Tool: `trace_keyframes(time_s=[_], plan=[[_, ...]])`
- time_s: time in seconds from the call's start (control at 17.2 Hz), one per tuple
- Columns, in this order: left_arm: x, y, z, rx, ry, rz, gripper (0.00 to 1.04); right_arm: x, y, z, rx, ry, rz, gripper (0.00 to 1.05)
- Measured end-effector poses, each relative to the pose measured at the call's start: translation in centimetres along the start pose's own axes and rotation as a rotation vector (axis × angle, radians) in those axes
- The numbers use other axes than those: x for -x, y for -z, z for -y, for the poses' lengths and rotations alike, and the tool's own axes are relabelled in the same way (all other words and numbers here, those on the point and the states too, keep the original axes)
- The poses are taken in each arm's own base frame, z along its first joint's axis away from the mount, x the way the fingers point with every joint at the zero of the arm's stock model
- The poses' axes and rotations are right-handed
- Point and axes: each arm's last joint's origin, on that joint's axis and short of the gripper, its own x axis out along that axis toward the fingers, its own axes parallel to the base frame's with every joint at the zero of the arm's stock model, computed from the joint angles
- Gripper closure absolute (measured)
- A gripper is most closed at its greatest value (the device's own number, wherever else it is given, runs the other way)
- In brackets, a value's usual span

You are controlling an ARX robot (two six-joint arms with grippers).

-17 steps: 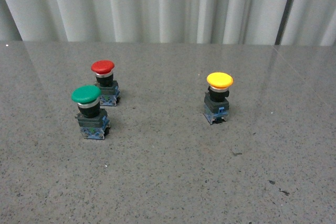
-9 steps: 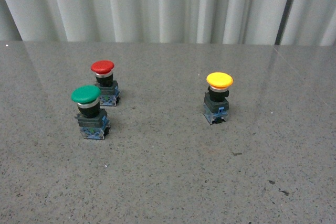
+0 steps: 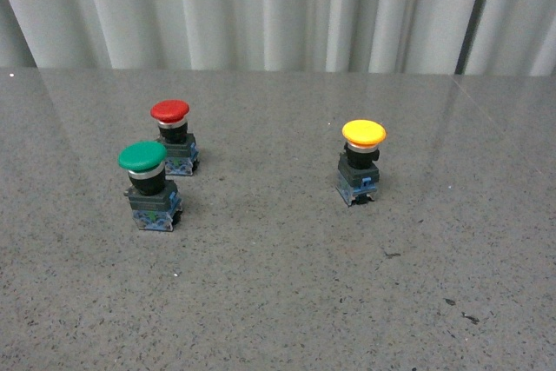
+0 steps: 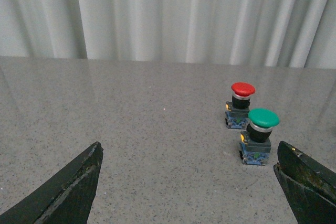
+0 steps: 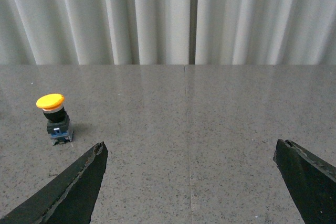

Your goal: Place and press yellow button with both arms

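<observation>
Speckled grey stone table backed by pleated white curtain

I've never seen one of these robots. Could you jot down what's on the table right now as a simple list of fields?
surface: grey speckled table
backdrop: pale curtain
yellow button: upright, alone on the right
green button: upright, on the left, nearest the robot
red button: upright, just behind the green one
left gripper: open, empty, off the buttons
right gripper: open, empty, yellow button off to one side
</observation>
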Motion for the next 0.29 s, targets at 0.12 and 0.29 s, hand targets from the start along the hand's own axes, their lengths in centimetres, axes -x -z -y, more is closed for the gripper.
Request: trace_keyframes(time_s=[0.12,0.29], plan=[[0.00,0.00,0.00,0.000,0.000,0.000,0.07,0.00,0.00,0.00,0.000,0.000,0.000,0.07],[0.00,0.00,0.00,0.000,0.000,0.000,0.07,0.00,0.00,0.00,0.000,0.000,0.000,0.07]])
